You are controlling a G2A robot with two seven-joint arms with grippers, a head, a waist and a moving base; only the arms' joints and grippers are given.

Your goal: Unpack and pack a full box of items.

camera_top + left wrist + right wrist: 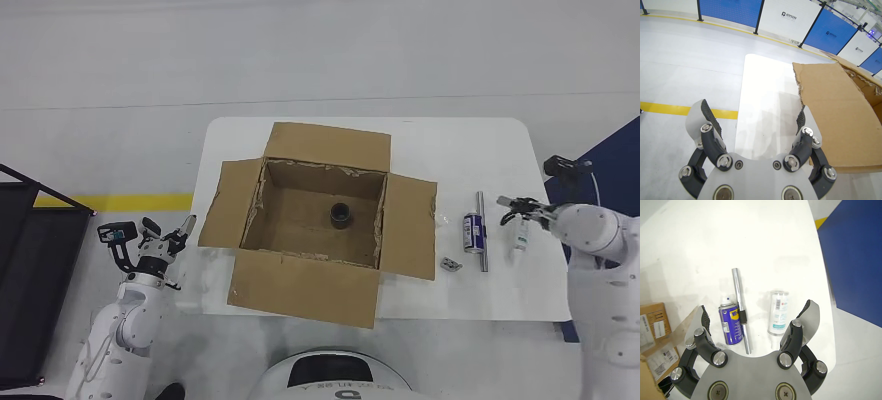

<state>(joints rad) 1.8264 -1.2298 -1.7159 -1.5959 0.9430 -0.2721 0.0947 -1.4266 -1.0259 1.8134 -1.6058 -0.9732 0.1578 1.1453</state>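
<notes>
White tabletop (pixel 470 150) with open box (pixel 300 285) holding 1 black cylinder (pixel 341 214); spray can (pixel 731 326), touching rod (pixel 738 285) and bottle (pixel 779 311) lie beside it near the wide-spread, empty right fingers (pixel 705 317); left fingers (pixel 711 116) equally wide by the opposite flap.

Top camera overhead, wrist cameras low at opposite ends of shared table (pixel 460 150)

One each: box (pixel 305 285), can (pixel 470 233), rod (pixel 480 205), bottle (pixel 520 238), ring (pixel 341 214), bracket (pixel 450 265)

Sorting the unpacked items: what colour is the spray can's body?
The spray can is blue; clearest in the right wrist view.
</notes>
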